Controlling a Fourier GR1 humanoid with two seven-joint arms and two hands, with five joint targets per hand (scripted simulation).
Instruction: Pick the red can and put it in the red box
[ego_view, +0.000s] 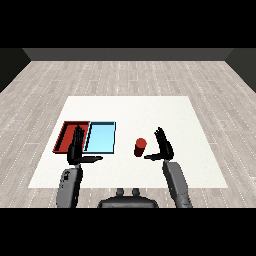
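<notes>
red can (140, 146): standing upright on the white surface (150, 112), a bit right of centre, roughly at 3 o'clock from the trays and well apart from them. nothing is holding it.
right hand (163, 148): sits just beside the can at its 3 o'clock, fingers straight and pointing up toward 12, thumb stuck out toward 9 low by the can's base. spread, not wrapped round anything. can't really tell if the thumb tip touches the can.
left hand (76, 148): fingers straight and spread too, pointing to 12, thumb poking out toward 3. it overlaps the near edge of the red tray from this view, holding nothing.
red tray (64, 136): on the left part of the surface, the left one of the pair.
light blue tray (101, 138): right up against the red tray at its 3 o'clock, side by side.
forearms: both grey, coming in from about 7 and 5 o'clock.
</notes>
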